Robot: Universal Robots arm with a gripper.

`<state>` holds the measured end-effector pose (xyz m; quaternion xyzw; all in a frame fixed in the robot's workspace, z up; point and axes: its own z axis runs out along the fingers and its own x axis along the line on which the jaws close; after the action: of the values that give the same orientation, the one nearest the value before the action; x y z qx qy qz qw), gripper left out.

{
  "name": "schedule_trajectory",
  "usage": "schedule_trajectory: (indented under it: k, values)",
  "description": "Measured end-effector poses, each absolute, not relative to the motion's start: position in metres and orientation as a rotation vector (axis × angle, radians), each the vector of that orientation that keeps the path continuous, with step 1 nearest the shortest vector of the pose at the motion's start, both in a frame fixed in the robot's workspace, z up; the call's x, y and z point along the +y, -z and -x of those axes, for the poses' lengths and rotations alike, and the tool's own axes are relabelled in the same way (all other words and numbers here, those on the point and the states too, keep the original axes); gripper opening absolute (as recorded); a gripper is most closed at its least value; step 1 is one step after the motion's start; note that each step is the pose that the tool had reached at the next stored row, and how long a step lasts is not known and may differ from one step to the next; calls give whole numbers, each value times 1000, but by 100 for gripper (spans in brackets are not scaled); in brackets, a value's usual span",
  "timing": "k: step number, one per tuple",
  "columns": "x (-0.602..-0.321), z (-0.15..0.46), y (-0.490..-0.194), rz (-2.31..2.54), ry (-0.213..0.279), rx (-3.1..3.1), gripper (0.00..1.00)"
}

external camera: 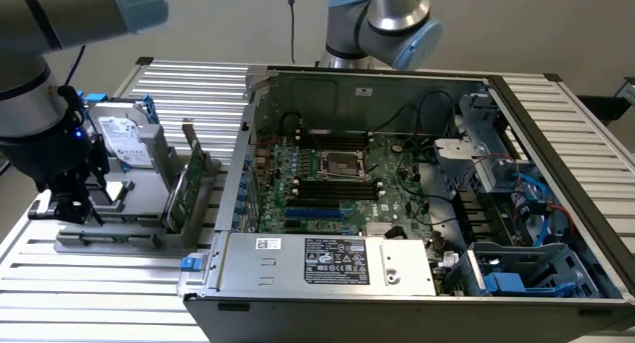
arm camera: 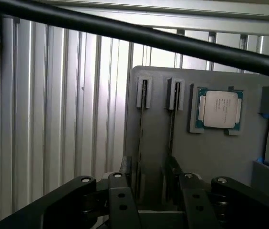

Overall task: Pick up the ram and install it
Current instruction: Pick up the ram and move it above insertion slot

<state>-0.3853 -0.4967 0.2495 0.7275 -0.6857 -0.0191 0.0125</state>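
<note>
Ram (external camera: 183, 190) stands on edge in gray holder (external camera: 109, 239) beside computer case (external camera: 328, 97). Claw (arm camera: 149, 169) hangs nearby, jaws apart, holding nothing. Judged light, stiff, fragile; grip flat faces near top edge.

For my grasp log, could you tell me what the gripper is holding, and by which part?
Nothing: the gripper has open, empty jaws, and the ram stands upright in its grey holder.
</note>
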Motion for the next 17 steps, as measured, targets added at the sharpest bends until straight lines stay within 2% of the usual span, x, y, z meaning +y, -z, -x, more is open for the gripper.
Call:
schedule_trajectory:
  k: [17]
  values:
    - [-499,386,-218,-2280,59,-2123,42]
